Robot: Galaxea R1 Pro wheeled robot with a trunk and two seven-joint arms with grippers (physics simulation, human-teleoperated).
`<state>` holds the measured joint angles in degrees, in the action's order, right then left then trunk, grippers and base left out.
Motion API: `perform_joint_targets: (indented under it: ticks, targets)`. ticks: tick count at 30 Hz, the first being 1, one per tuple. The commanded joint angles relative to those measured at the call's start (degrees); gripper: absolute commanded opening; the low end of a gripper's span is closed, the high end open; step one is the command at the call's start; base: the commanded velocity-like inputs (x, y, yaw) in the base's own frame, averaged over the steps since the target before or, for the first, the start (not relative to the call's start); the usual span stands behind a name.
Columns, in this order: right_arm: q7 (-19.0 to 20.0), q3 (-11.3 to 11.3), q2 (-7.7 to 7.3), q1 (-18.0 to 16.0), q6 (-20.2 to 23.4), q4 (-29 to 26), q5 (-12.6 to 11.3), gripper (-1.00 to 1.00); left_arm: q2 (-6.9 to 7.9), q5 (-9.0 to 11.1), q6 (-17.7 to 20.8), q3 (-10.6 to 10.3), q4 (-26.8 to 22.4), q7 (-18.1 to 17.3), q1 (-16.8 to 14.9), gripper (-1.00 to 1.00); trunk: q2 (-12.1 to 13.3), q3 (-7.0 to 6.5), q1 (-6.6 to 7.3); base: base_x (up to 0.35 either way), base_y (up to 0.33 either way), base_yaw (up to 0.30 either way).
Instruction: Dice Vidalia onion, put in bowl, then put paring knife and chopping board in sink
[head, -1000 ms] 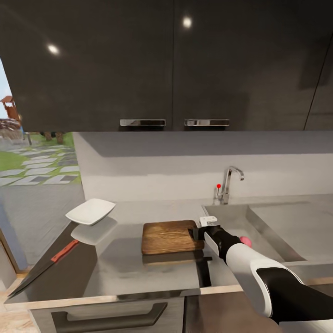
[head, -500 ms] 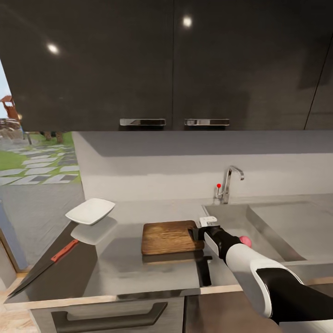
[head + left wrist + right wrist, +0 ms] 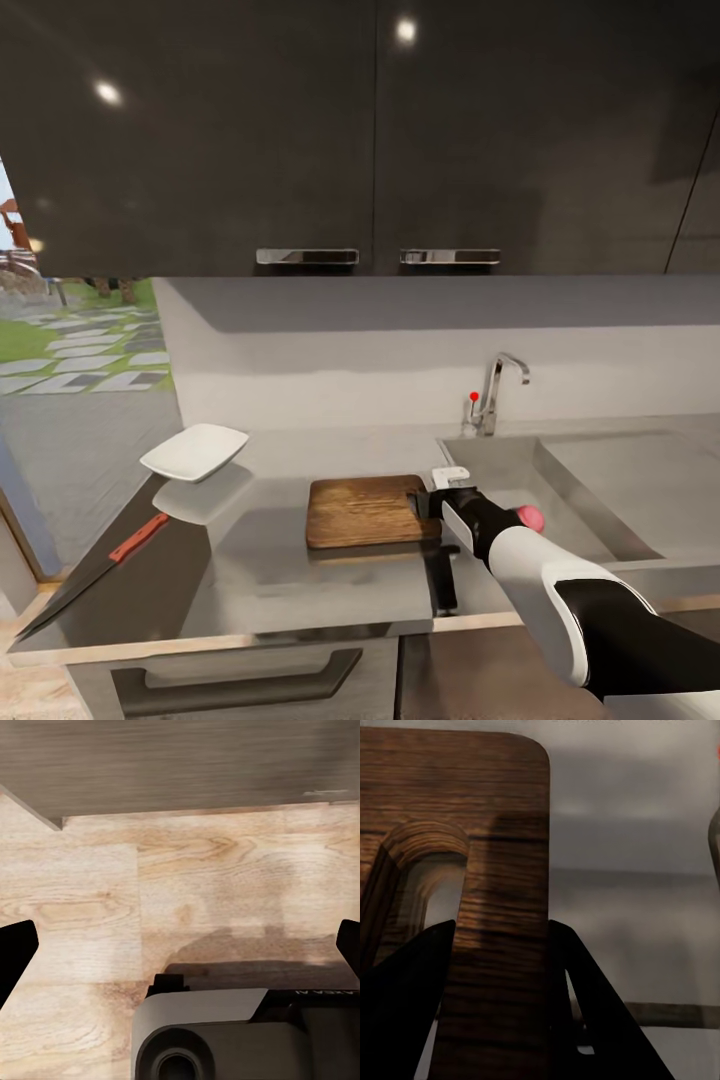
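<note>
One chopping board (image 3: pixel 366 510), one bowl (image 3: pixel 194 451)

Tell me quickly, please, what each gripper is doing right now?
Left gripper: open, empty, over wood floor.
Right gripper: fingers straddle the chopping board at its handle end; a firm clamp cannot be told.

Glossy black upper cabinets (image 3: pixel 370 130) span top, two chrome handles (image 3: pixel 307 257) along lower edge, ceiling-light glints on doors. Pale grey wall (image 3: pixel 420 345) below. Grey metal counter (image 3: pixel 300 575), thin pale front edge; dark drawer (image 3: pixel 240 680) beneath. At left, opening onto lawn and stepping stones (image 3: pixel 80 350). Pale wood plank floor (image 3: pixel 112 907).
</note>
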<state>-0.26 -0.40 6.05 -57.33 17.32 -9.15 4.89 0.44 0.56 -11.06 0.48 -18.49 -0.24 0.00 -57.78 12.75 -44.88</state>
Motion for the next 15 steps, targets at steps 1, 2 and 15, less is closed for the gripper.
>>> perform_joint_targets:
  ticks: [1,2,15]
  targets:
    - [0.0,0.1,0.01,0.0,0.4,0.2,0.7,-1.0,0.0,0.1,-0.1,0.0,-0.1,0.0,0.0,1.0,0.0,0.17,-0.01,0.0,0.0,0.0]
    - [0.0,0.1,0.01,0.0,0.4,0.2,0.7,-1.0,0.0,0.1,-0.1,0.0,-0.1,0.0,0.0,1.0,0.0,0.25,-0.01,0.0,0.0,0.0]
    - [0.1,0.1,0.03,0.0,0.3,0.2,0.7,-1.0,0.01,0.1,-0.1,0.0,-0.1,0.0,0.0,1.0,0.0,0.57,-0.01,0.0,0.0,0.0]
